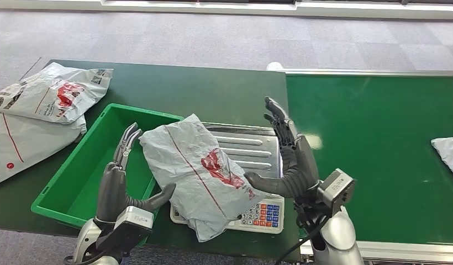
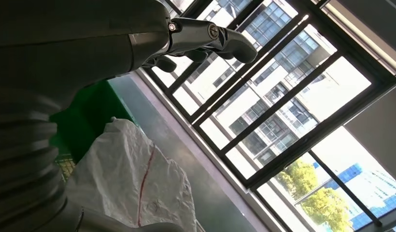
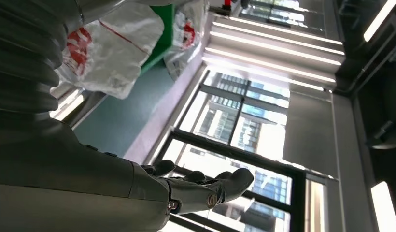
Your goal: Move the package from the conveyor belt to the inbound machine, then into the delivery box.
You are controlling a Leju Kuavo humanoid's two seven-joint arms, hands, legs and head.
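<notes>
A crumpled grey plastic mailer package with red print (image 1: pixel 199 174) lies on the ribbed steel weighing scale (image 1: pixel 252 146), hiding most of its platform and part of its keypad. The left hand (image 1: pixel 125 176) and right hand (image 1: pixel 282 160) flank it, fingers spread, gripping nothing. Beside it sits a green plastic delivery box (image 1: pixel 75 182); another parcel (image 1: pixel 448 152) is cut off on the green conveyor belt (image 1: pixel 373 143).

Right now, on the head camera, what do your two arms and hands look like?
Both arms are silver at the forearm. Each wrist carries a boxy grey camera module, and black cables run beside the right wrist. The left hand and right hand are dark grey with slim, segmented fingers and a thick grey thumb. The wrist views show a grey ribbed cover.
</notes>
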